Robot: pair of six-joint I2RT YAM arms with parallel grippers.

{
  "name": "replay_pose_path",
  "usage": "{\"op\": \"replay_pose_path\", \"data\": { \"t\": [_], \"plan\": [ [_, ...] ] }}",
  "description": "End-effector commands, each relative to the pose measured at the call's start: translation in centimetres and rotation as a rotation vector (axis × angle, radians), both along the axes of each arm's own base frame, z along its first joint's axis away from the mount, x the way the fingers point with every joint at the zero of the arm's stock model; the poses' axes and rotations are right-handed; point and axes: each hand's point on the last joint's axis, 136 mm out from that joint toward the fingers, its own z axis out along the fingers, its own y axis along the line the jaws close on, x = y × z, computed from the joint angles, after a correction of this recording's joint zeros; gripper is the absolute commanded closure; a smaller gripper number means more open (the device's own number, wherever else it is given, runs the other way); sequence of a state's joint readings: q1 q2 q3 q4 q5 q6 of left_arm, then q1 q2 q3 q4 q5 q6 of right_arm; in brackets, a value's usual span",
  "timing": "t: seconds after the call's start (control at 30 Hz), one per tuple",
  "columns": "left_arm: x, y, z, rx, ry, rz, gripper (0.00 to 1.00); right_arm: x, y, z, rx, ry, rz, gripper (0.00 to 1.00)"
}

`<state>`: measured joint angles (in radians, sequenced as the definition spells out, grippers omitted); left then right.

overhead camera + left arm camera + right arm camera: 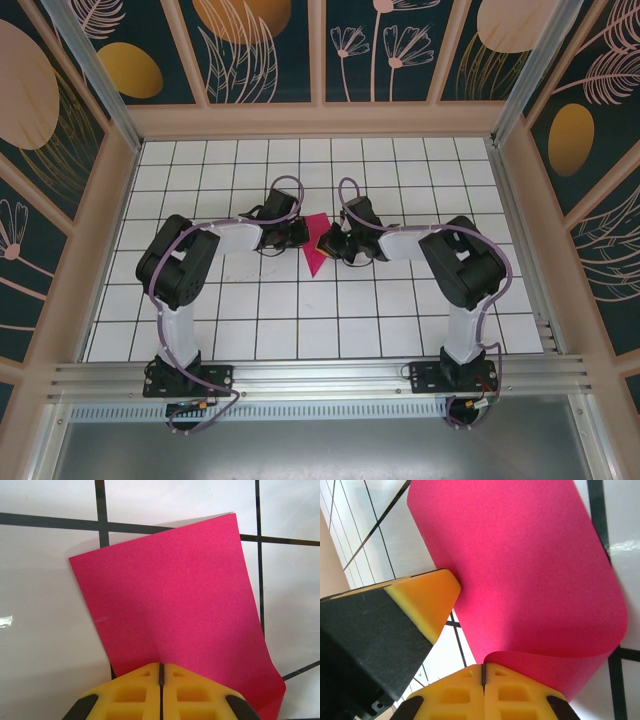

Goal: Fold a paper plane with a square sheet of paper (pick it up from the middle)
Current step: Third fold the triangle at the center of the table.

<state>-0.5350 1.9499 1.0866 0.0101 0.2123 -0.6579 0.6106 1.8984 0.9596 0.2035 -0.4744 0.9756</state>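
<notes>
**Square sheet held between two grippers.** One square sheet of paper [316, 250], thin, matte magenta-pink with a fine grain, hangs over the middle of the white tiled table [300, 330].

**Top view.** The sheet reads as a small pointed shape, tip toward the arm bases. The left gripper [299, 236] meets its left edge and the right gripper [334, 246] its right edge. There are two arms, black at the joints with white links, each trailing one lilac cable.

**Left wrist view.** Two yellow foam-like fingers [135, 690], moulded with square recesses, press together on the sheet's near edge. Here the paper is nearly flat and straight-edged. A faint crease rises from the finger seam, and the paper curls up at lower right.

**Right wrist view.** This gripper's two yellow fingers [455, 695] are likewise clamped on the paper, which curls in one smooth bend. A wedge-shaped yellow-and-black finger of the left gripper touches the sheet's left edge. Dark grout lines cross the glossy tiles.
</notes>
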Motion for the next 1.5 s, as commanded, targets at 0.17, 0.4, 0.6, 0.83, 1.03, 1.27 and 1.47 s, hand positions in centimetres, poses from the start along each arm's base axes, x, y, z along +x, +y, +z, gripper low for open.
{"op": "replay_pose_path", "data": {
  "t": [0.17,0.4,0.6,0.83,1.03,1.27,1.47],
  "plan": [
    [-1.0,0.3,-1.7,0.032,0.054,-0.029,0.91,0.4,1.2,0.4,0.027,-0.025,0.042,1.0],
    [-1.0,0.2,-1.7,0.03,0.054,-0.031,0.91,0.3,2.1,0.6,0.052,-0.033,0.087,1.0],
    [-1.1,0.2,-1.8,0.029,0.058,-0.034,0.91,0.3,2.2,-0.1,0.036,-0.025,0.1,1.0],
    [-1.1,0.2,-1.9,0.029,0.061,-0.033,0.91,0.2,2.0,-0.5,0.021,-0.021,0.102,1.0],
    [-1.1,0.2,-1.9,0.029,0.06,-0.034,0.91,0.1,2.1,-0.7,0.019,-0.023,0.111,1.0],
    [-1.1,0.2,-1.8,0.027,0.059,-0.035,0.91,0.1,2.2,-0.9,0.026,-0.019,0.116,1.0],
    [-1.2,0.2,-1.9,0.028,0.063,-0.035,0.91,0.2,2.2,-1.0,0.028,-0.02,0.115,1.0]
  ]
}}
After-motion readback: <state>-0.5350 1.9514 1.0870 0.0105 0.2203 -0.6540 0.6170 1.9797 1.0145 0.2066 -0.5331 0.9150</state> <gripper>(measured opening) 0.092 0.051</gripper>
